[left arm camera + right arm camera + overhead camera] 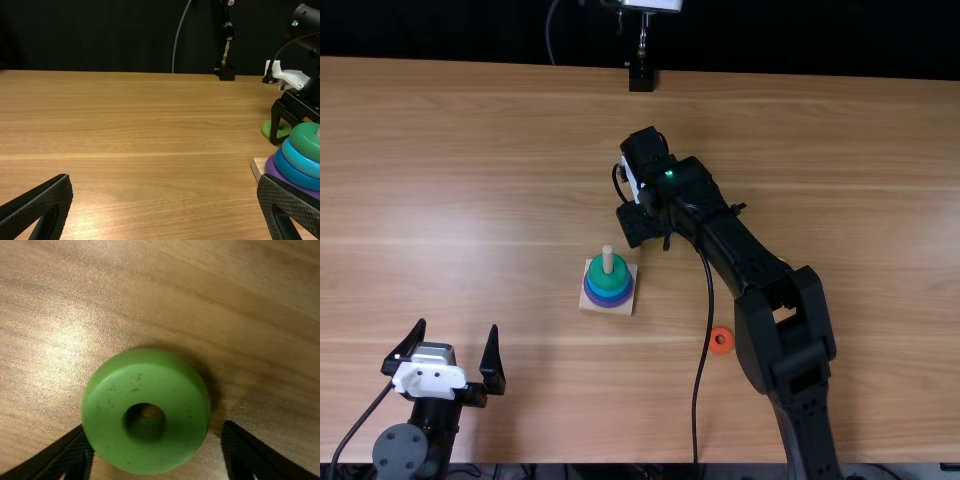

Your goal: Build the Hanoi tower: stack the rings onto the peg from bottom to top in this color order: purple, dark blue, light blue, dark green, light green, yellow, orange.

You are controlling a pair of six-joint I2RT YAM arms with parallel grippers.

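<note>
Black backdrop point(470, 30) behind the far edge of a lt brown wooden table point(440, 180); a metal stand w/ a dark base point(641, 80) is at that edge, approx. mid-view. Grain runs side to side, w/ a soft shine on the wood.

My R pincer point(638, 226) is down near the table, past the stack as seen from my side. Its fingers are apart, w/ the lt green ring point(145, 452) btwn them: one fingertip is right at the ring's edge (touching or not, can't tell), the other has a gap of bare wood beside it. So no clamp on it. Ring is flat side up, hole showing; can't tell if it rests fully on the wood.

My L pincer point(458, 325) is near the table's near edge, fingers wide apart, nothing btwn them, well apart from the stack.

Peg point(607, 258) is upright on a pale sq. board point(590, 304), its top bare. On it, bottom to top: purple ring point(610, 304), dk blue ring point(608, 298), lt blue ring point(609, 289), dk green ring point(608, 276). Orange ring point(721, 349) lies flat on the table, btwn my R arm point(755, 345) and its black cable point(700, 365), just beside both.
</note>
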